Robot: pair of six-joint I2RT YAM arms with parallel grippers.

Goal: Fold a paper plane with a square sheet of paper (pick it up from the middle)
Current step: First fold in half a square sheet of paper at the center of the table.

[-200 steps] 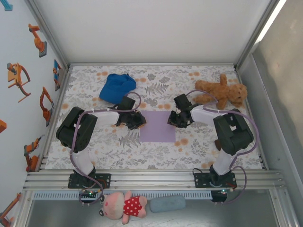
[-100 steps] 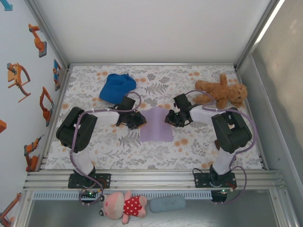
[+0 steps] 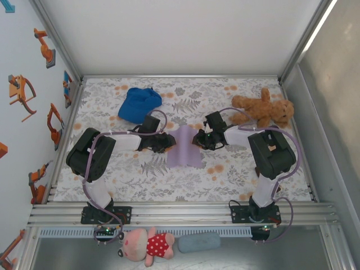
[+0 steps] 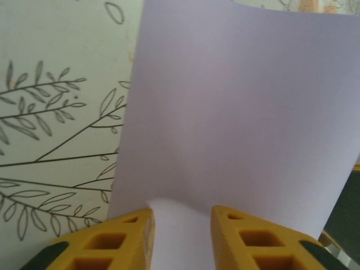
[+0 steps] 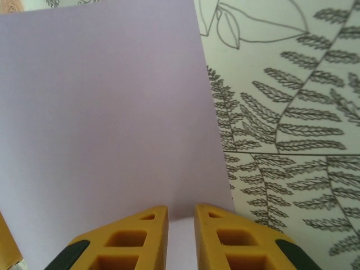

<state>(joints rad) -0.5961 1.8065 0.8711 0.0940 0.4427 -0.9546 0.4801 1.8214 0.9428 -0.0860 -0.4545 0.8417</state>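
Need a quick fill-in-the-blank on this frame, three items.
1. The thin square lavender paper sheet runs between the left hand's ___ fingers.
2. The blue fabric cap lies beyond that sheet, to its ___.
3. The brown plush teddy bear lies beyond it, to its ___.
Missing: yellow; left; right

The square sheet of paper is coloured plain lavender; the table cover is printed with grey ferns and orange blossoms.

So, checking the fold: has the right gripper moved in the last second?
Yes. The right gripper has slid left, away from the teddy bear, drawing its edge of the square sheet of paper inward.
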